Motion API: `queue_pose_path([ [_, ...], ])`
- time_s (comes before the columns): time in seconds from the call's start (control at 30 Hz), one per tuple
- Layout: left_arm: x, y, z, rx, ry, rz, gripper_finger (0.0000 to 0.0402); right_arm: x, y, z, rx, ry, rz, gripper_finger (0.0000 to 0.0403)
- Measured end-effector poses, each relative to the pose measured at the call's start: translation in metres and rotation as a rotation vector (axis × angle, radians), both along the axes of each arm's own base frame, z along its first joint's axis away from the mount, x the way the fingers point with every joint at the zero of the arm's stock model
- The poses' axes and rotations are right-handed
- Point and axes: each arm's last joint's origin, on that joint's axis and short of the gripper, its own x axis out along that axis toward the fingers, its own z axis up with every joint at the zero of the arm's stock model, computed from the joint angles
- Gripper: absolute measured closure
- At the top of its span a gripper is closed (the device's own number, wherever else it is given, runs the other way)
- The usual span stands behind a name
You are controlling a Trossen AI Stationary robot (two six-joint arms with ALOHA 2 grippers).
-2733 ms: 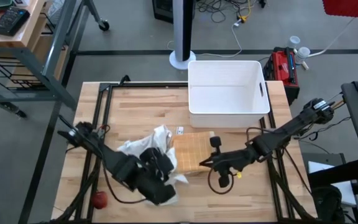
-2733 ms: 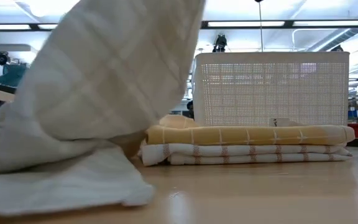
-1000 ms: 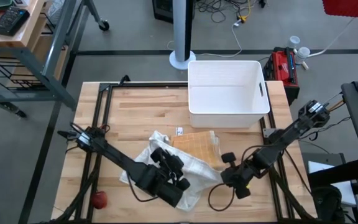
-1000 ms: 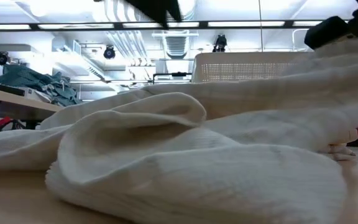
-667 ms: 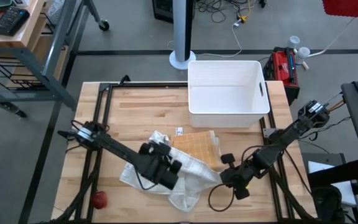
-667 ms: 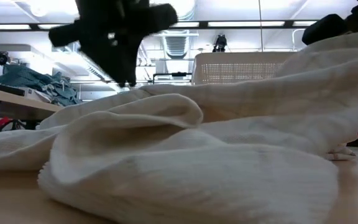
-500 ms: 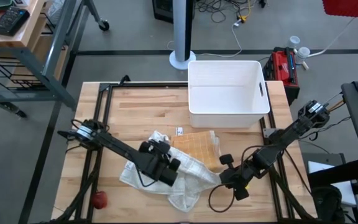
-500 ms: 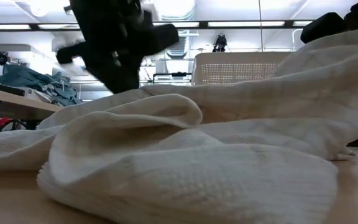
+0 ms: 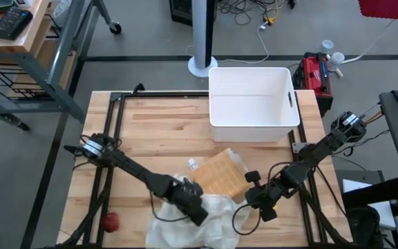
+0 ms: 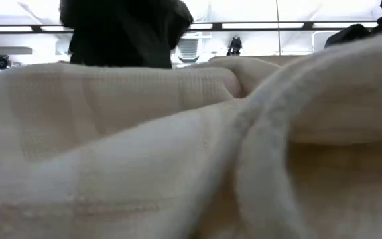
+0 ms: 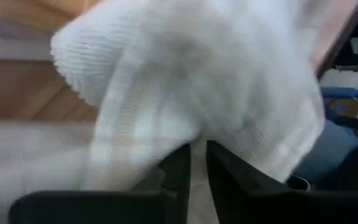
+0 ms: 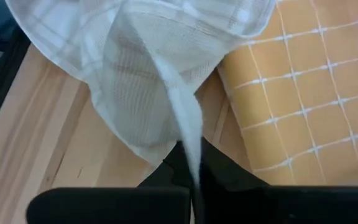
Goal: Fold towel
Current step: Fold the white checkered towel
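Stretching low across the wooden surface (image 9: 150,124), left gripper (image 9: 193,207) with fingers (image 11: 178,168) pinching the white towel (image 9: 202,221) bunched at the front edge, right gripper (image 9: 244,200) clamping its opposite edge beside the folded yellow towel (image 9: 218,173)

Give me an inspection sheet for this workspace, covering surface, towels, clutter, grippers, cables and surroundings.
Surface: wooden table, black frame rails along its sides.
Job's things: white towel crumpled at the near edge; folded yellow checked towel beside it; white bin at the far edge.
Clutter: small red object at the near left corner; small white tag by the yellow towel.
Grippers: left gripper pinching the white towel; right gripper shut on a towel edge.
Cables: black cable looped under the right arm.
Surroundings: red toolbox, white pole base, cords on the floor.
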Motion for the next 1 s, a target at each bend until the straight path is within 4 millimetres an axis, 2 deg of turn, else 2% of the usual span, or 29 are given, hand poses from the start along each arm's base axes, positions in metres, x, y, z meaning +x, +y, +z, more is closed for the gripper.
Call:
queue_pose_path([
  [0.27,-0.022,-0.017,0.058,0.276,-0.258,0.0,0.038,0.0,-0.001,-0.002,-0.001,-0.003,-0.002,0.0403],
  [0.37,-0.038,-0.023,0.072,0.379,-0.278,0.017,0.0378,0.0,-0.001,-0.002,0.0,-0.005,-0.001,0.0403],
  [0.57,-0.055,-0.038,0.065,0.501,-0.262,-0.004,0.0366,0.001,-0.002,-0.002,0.003,-0.01,-0.003,0.0403],
  [0.7,-0.057,-0.047,0.052,0.466,-0.204,-0.084,0.0338,0.003,-0.001,-0.001,0.011,-0.022,-0.004,0.0403],
  [0.8,-0.06,-0.05,0.045,0.439,-0.146,-0.083,0.0312,0.004,-0.001,0.0,0.022,-0.037,-0.005,0.0403],
  [1.0,-0.066,-0.045,0.028,0.499,-0.009,-0.073,0.027,0.005,0.0,0.001,0.032,-0.056,0.002,0.0403],
])
